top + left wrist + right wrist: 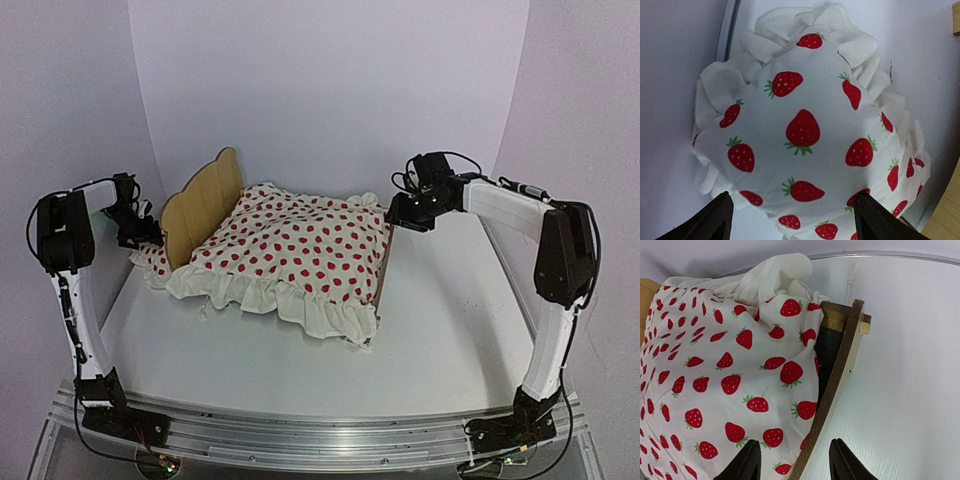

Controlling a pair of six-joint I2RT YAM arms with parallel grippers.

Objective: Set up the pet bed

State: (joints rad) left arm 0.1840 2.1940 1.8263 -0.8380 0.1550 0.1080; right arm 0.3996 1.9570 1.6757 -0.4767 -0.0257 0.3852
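Plywood pet bed [205, 205] under strawberry blanket [300, 250]. Left gripper [795, 225] wide open over pillow [800, 130], holds nothing. Right gripper [796, 465] part open astride pet bed right edge, unclamped.

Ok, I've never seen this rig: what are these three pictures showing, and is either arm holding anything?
These are two robot arms bolted at the table's near edge. The wide picture looks down from above and behind them; the other two come from a camera on each wrist, with that arm's own dark fingers at the bottom. On the table stands the pet bed, a wooden frame with a wavy headboard, covered by a strawberry-print blanket. A matching pillow lies outside the frame, behind the headboard. The left gripper hangs open over that pillow. The right gripper is open too, its fingers either side of the bed's foot rail. Neither holds anything.
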